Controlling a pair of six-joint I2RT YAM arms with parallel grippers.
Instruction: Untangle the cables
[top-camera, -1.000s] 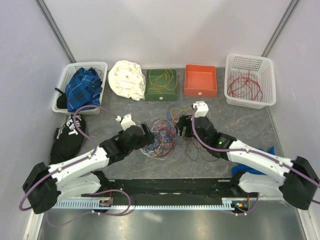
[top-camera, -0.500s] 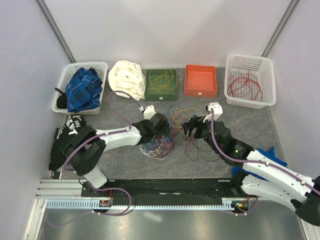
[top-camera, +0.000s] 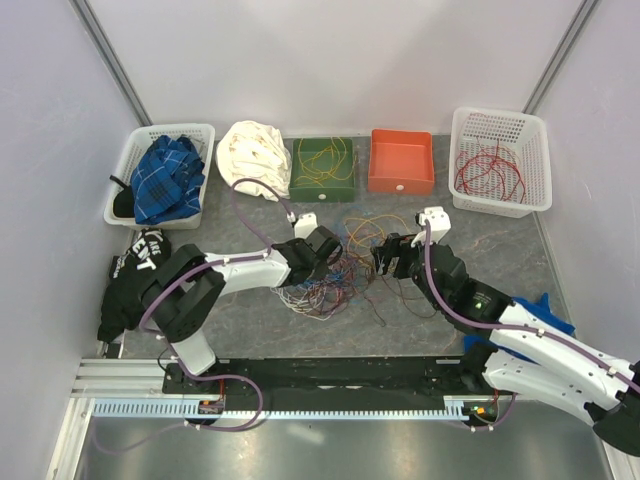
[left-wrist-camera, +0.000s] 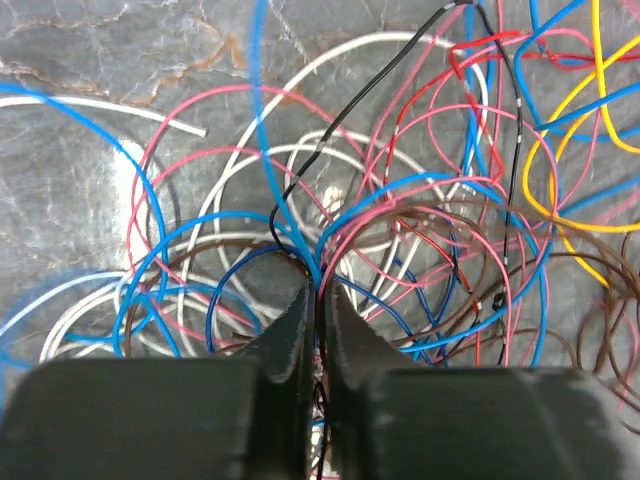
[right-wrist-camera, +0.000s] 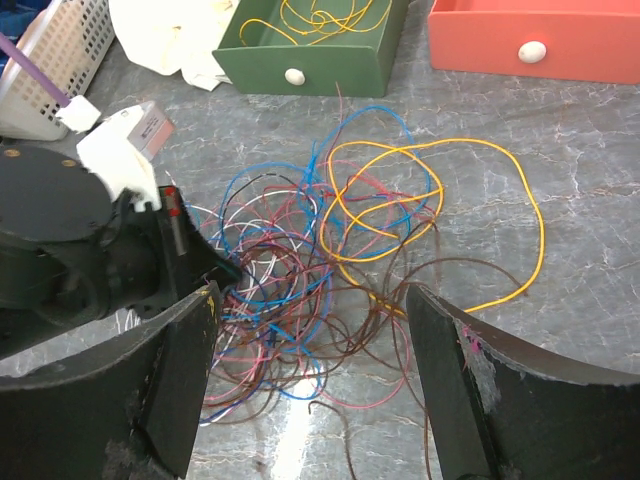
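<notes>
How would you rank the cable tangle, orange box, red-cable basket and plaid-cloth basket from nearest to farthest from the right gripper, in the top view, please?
1. cable tangle, just left of the right gripper
2. orange box, at the back, beyond the gripper
3. red-cable basket, back right corner
4. plaid-cloth basket, back left corner
</notes>
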